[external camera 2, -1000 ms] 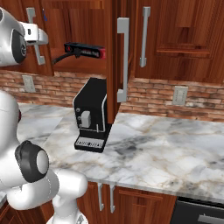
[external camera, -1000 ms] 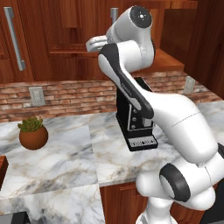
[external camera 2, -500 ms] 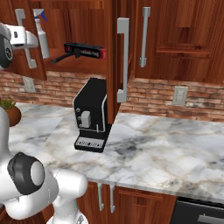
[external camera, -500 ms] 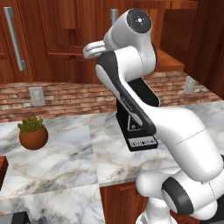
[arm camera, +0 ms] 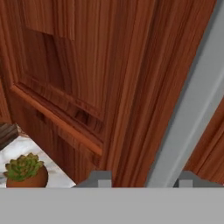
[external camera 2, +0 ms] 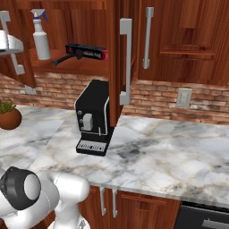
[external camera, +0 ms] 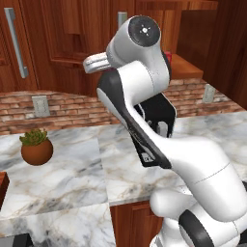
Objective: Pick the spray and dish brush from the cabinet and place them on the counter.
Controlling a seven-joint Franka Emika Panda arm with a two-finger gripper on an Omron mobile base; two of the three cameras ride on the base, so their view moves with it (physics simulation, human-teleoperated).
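Reddish-brown wood throughout — cabinet [external camera 2: 85,24] open above the worktop [external camera 2: 179,156], shelf inside carrying both task items. Left door [arm camera: 87,65] close ahead in the hand view, with its grey bar handle [arm camera: 192,109] running up from between the fingertips.

Black coffee machine [external camera 2: 92,118] standing on the worktop below the open shelf; judged an obstacle to any low, straight withdrawal.

Hand [arm camera: 142,179]: tips moderately apart, one on each side of the bar handle. Contact with the bar not decidable from these views; cannot tell whether gripped or merely straddled.

Long black-and-red box [external camera 2: 87,51] lying along the shelf. Not a task item.

Spray [external camera 2: 41,42]:
- Position: on the shelf at its left end, well left of the box.
- Long axis: vertical, bottle upright.
- Heading: blue nozzle tip pointing right in the right base view, toward the box.
- Relation to the hand: in that view, at the hand's right and close by, about level with it — the nearer of the two items. Judged reachable by a sideways approach round the door edge.

Dish brush [external camera 2: 61,59]:
- Position: on the shelf, between the spray and the box, touching or just under the box's left end.
- Long axis: near horizontal, rising slightly to the right.
- Head end: too small to tell.
- Relation to the hand: further right than the spray and lower.
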